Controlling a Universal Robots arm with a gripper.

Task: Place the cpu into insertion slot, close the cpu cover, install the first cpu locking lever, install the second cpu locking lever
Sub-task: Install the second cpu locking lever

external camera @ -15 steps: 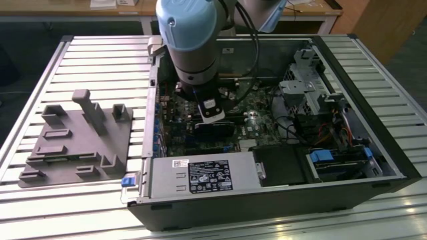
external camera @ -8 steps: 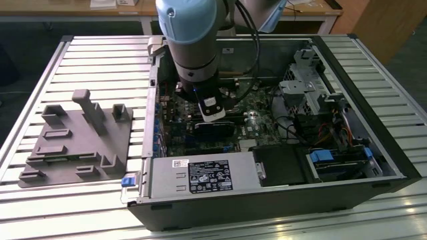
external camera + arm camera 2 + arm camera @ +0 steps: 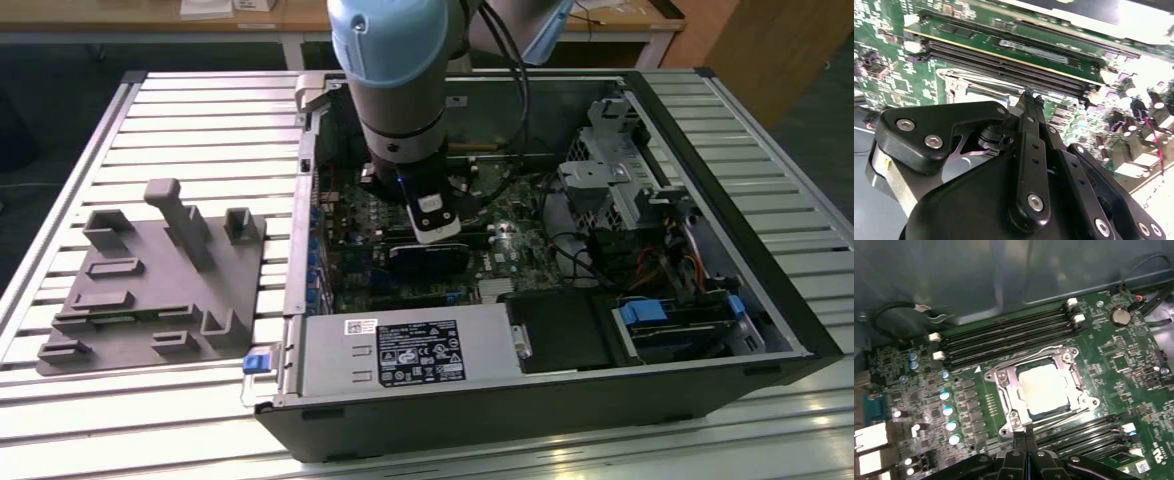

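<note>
Right now, arm: the blue-grey arm (image 3: 396, 80) reaches down into the open computer case (image 3: 747, 300), which lies on its side on the slatted counter (image 3: 200, 120).
End effector: the end effector (image 3: 1025, 436) has its two fingers pressed together with nothing between them; in the first wrist view its tip sits just beside the edge of the socket.
Cpu: the cpu (image 3: 1044, 389), pale and square, lies flat inside the insertion slot (image 3: 1004, 377) on the green motherboard (image 3: 929, 405).
Cpu cover: the cpu cover (image 3: 1024, 369) is down around the chip, its silvery frame ringing the metal top.
Surroundings on the board: long black memory slots (image 3: 1004, 337) run along one side of the socket, and more run along the opposite side, near the fingers.
Second wrist view: the black finger linkage (image 3: 1029, 165) blocks most of the socket; a memory stick (image 3: 1019, 47) shows beyond it.
Outside the case: a grey moulded fixture (image 3: 147, 280) rests on the counter toward the exterior view's left, well apart from the arm.
Inside the case: the labelled power supply box (image 3: 400, 355) sits along the near wall.
</note>
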